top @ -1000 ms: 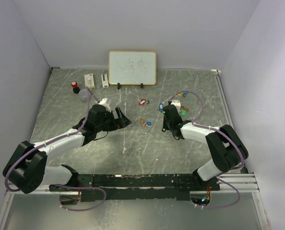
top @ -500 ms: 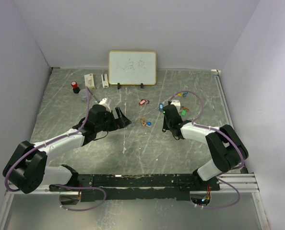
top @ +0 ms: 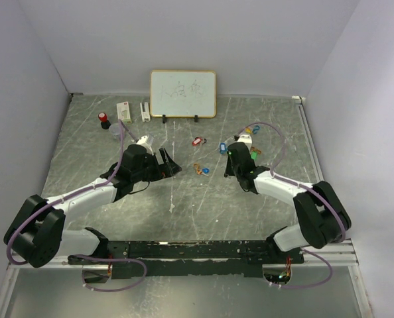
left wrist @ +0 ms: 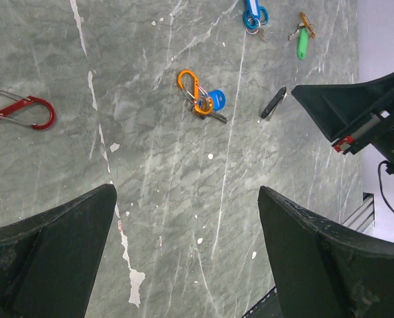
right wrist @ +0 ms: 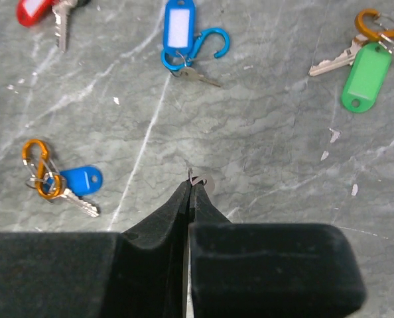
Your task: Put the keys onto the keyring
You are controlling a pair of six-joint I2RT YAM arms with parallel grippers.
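My right gripper [right wrist: 191,184] is shut, and a small metal ring [right wrist: 201,179] is pinched at its tips just above the table. Beyond it lie the keys: a blue tag [right wrist: 179,26] on a blue clip, a green tag [right wrist: 364,69] with an orange clip, a round blue tag [right wrist: 81,179] on an orange clip, and a red tag [right wrist: 33,10] at the top left edge. My left gripper [left wrist: 186,192] hangs open over bare table, short of the orange clip with the blue tag [left wrist: 201,98]. From above, the left gripper [top: 170,165] and right gripper [top: 231,159] flank that clip [top: 200,169].
A red clip [left wrist: 21,112] lies beyond my left gripper, slightly to its right. A small whiteboard [top: 183,93] stands at the back, with white boxes [top: 124,110] and a red-capped item [top: 104,120] to its left. Walls close in the table on three sides.
My right gripper has closed from partly open to shut on the small ring, and its arm has shifted slightly right. The left arm has not moved.
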